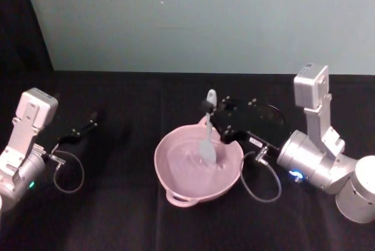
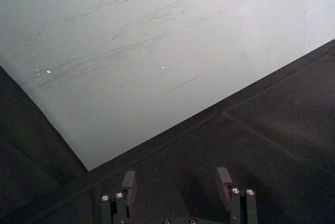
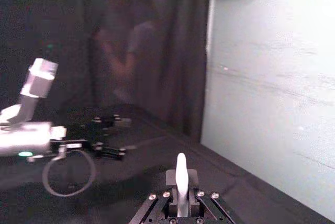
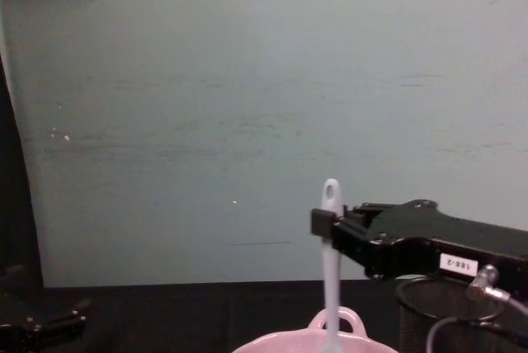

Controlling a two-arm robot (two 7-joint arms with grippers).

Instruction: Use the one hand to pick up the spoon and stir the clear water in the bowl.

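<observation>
The pick-up looks done: the black boxy right gripper (image 1: 210, 109) is clamped on the upper handle of the long slim white plastic spoon (image 1: 207, 136). The spoon stands nearly upright with its paddle head down in the pale pink round bowl (image 1: 199, 191), mid-table. Stirring remains. The left gripper (image 2: 178, 182) sits parked far left, jaws apart and empty.

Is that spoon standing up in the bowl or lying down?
Standing up: the right gripper holds the spoon near its handle top, head down inside the bowl.
</observation>
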